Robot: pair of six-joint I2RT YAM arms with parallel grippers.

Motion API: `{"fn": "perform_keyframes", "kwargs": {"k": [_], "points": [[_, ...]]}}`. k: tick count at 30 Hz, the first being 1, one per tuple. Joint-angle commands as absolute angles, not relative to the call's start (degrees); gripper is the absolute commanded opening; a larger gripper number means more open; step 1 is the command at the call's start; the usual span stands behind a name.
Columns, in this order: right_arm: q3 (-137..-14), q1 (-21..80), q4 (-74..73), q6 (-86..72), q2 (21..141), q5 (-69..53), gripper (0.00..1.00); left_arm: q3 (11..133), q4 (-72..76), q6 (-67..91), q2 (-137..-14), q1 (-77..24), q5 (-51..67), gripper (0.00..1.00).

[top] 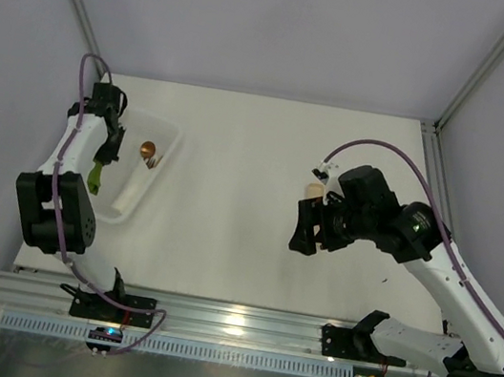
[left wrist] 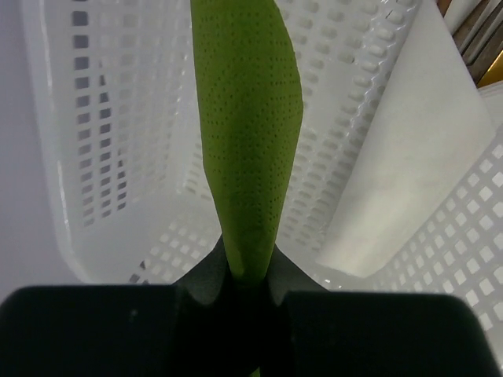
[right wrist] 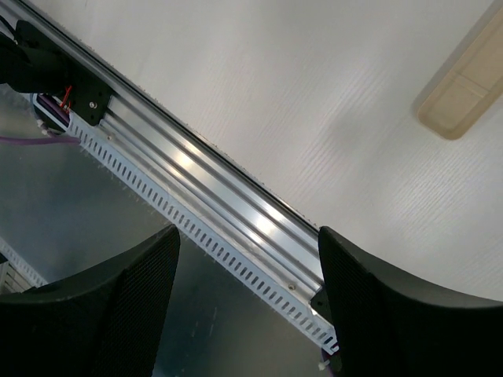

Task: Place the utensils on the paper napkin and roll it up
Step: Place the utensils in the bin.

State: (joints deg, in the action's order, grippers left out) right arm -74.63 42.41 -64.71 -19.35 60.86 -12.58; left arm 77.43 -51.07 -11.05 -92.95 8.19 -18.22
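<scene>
Jaws of your left gripper (left wrist: 250,275) pinch the olive-green paper napkin (left wrist: 247,118) above the white perforated basket (left wrist: 94,118), likely for spreading; right gripper (right wrist: 245,251) hovers, jaws apart.

Bright, even overhead light, soft shadows, glare on the aluminium rail (top: 235,321).

The paper napkin (left wrist: 247,141) runs off the top edge.

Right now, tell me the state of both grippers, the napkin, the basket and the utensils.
White perforated plastic basket: upright, open-topped.
Olive-green paper napkin: bunched narrow, pinched by the left gripper above the basket.
Slim orange and dark utensils: in the basket, not on the napkin.
Left gripper: shut on the napkin.
Right gripper: open, empty.
</scene>
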Motion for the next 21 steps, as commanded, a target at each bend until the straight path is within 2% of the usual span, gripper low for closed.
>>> {"fn": "perform_keyframes", "kwargs": {"k": [1, 7, 12, 21], "points": [[-80.7, 43.1, -70.7, -14.5, 63.6, -11.1, 0.74, 78.0, -45.4, -12.7, -94.5, 12.6, -6.0, 0.00], [-79.7, 43.9, -65.7, -14.1, 65.6, -14.3, 0.74, 76.8, -41.8, -16.1, -94.7, 16.0, 1.5, 0.00], [-78.1, 43.2, -64.3, -14.5, 65.1, -17.1, 0.74, 79.5, -42.6, -14.1, -99.4, 21.7, 18.7, 0.00], [-71.9, 42.9, -62.8, -16.0, 61.8, -19.8, 0.74, 78.2, -41.3, -19.4, -104.3, 21.7, 20.6, 0.00]]}}
